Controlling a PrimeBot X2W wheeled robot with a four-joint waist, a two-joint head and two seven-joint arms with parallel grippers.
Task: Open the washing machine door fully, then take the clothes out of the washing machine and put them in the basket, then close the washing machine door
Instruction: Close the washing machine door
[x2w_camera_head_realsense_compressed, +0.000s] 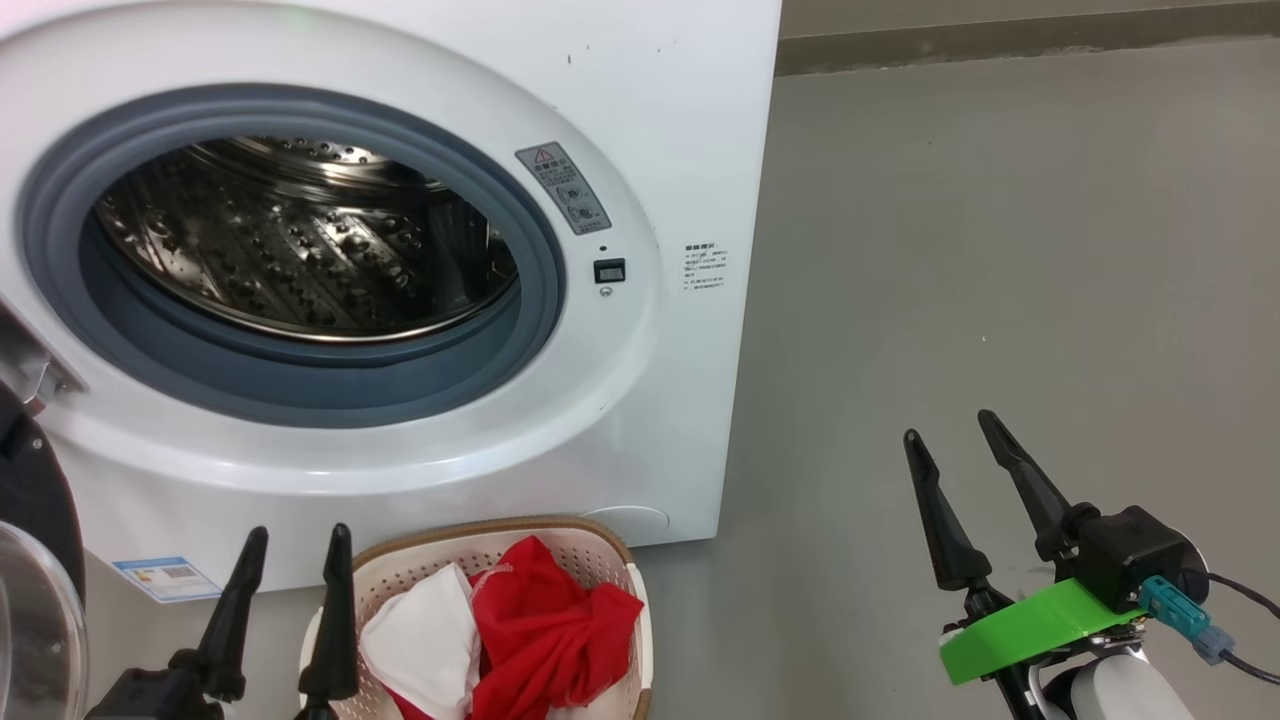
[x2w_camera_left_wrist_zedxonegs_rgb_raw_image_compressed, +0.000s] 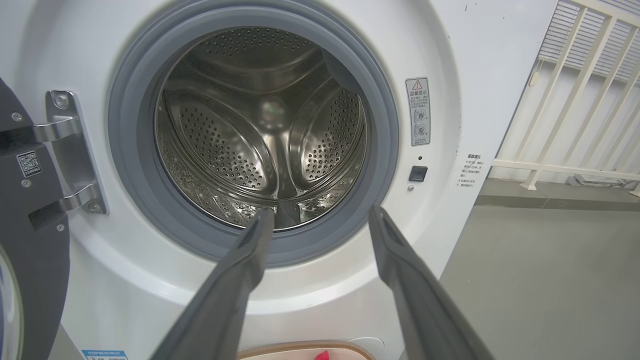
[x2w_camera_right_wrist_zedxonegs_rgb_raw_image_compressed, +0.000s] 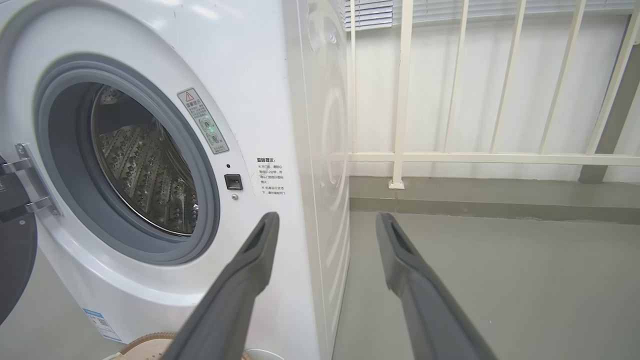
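The white washing machine (x2w_camera_head_realsense_compressed: 660, 120) stands with its door (x2w_camera_head_realsense_compressed: 35, 560) swung open to the left, and the steel drum (x2w_camera_left_wrist_zedxonegs_rgb_raw_image_compressed: 260, 130) looks bare inside. In front of it on the floor, the basket (x2w_camera_head_realsense_compressed: 600, 545) holds the clothes (x2w_camera_head_realsense_compressed: 540, 620), red fabric beside a white piece. My left gripper (x2w_camera_head_realsense_compressed: 298, 540) is open and empty just left of the basket, pointing at the machine. My right gripper (x2w_camera_head_realsense_compressed: 948, 424) is open and empty over the floor to the machine's right. In the left wrist view, the left gripper (x2w_camera_left_wrist_zedxonegs_rgb_raw_image_compressed: 322, 220) aims at the drum's lower rim.
Grey floor (x2w_camera_head_realsense_compressed: 1000, 250) stretches right of the machine. A white railing (x2w_camera_right_wrist_zedxonegs_rgb_raw_image_compressed: 400, 100) and wall run behind it. The door's metal hinge (x2w_camera_left_wrist_zedxonegs_rgb_raw_image_compressed: 70, 150) sits left of the grey rubber ring (x2w_camera_left_wrist_zedxonegs_rgb_raw_image_compressed: 130, 150). The latch socket (x2w_camera_head_realsense_compressed: 609, 270) is on the ring's right side.
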